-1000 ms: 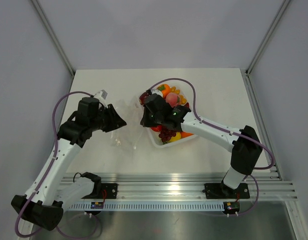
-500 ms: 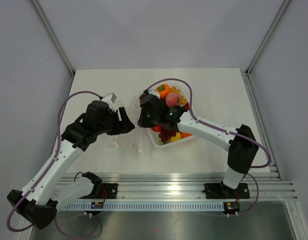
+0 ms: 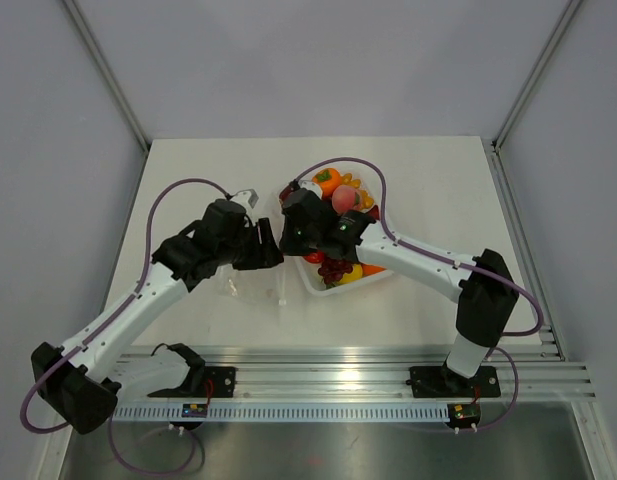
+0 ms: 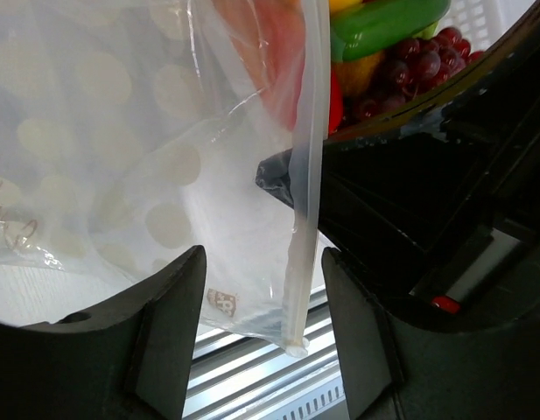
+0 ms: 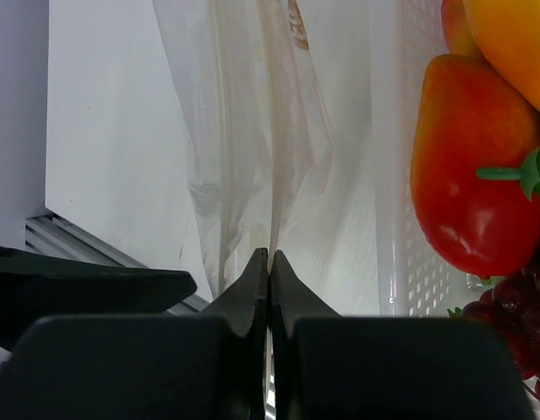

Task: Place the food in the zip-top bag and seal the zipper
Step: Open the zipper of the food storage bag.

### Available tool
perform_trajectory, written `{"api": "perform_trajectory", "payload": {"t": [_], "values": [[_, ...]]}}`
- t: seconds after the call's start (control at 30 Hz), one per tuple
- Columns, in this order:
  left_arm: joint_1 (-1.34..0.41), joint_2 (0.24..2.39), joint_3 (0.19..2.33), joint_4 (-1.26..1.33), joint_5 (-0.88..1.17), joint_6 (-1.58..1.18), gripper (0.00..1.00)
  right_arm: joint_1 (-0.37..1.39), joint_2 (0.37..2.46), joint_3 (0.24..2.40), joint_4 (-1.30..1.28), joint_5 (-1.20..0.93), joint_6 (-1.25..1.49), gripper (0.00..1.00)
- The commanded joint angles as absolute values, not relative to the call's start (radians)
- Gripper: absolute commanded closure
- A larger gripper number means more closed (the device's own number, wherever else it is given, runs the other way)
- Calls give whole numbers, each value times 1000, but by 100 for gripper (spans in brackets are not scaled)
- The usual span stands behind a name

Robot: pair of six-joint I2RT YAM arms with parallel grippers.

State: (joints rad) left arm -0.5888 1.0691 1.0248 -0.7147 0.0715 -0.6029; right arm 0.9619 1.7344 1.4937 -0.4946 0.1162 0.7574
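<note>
Wrist cams give what the top cam can't. From above, the left gripper (image 3: pixel 272 250) and right gripper (image 3: pixel 287 236) meet tip to tip just left of the white tray (image 3: pixel 320 288). The zip-top bag (image 3: pixel 243 287) is only a faint crinkled sheen on the table (image 3: pixel 188 170) below them. The food (image 3: pixel 336 195) sits piled in the tray.

Left wrist view shows the bag hanging upright btw the left gripper's fingers (image 4: pixel 169 324). Its zipper (image 4: pixel 305 201) (the thicker clear strip) runs top to bottom, nearer the right-hand finger. Purple grapes (image 4: pixel 410 66) and a green piece (image 4: pixel 388 22) show behind it. Right wrist view shows the film's folds running down into the right gripper's fingertips (image 5: pixel 256 280), w/ the tray wall and a red-orange fruit (image 5: pixel 471 175) just to the right.

Hard to make out:
- The bag's top edge is cut off in both wrist views.
- Can't tell if the strip is pressed closed or parted.
- Can't tell if it touches the left gripper's finger.
- From above, the arms cover most of the bag.

Left jaws stand apart, astride the zipper edge, gripping nothing. Right jaws are pressed together, pinching the bag's film.
</note>
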Motion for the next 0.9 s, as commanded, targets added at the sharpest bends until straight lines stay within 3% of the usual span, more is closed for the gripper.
{"api": "perform_trajectory", "payload": {"t": [0.0, 0.23, 0.47, 0.6, 0.87], "values": [[-614, 1078, 1016, -650, 55, -600, 43, 974, 1675, 1497, -451, 115, 782, 100], [-623, 1089, 997, -660, 3, -598, 55, 974, 1644, 1502, -445, 98, 784, 100], [-621, 1048, 1012, -703, -117, -618, 78, 974, 1631, 1483, -477, 130, 778, 100], [-620, 1013, 1046, -732, -140, -632, 100, 974, 1631, 1448, -485, 140, 770, 100], [-496, 908, 1161, -836, -130, -630, 100, 973, 1655, 1434, -532, 207, 735, 100]]}}
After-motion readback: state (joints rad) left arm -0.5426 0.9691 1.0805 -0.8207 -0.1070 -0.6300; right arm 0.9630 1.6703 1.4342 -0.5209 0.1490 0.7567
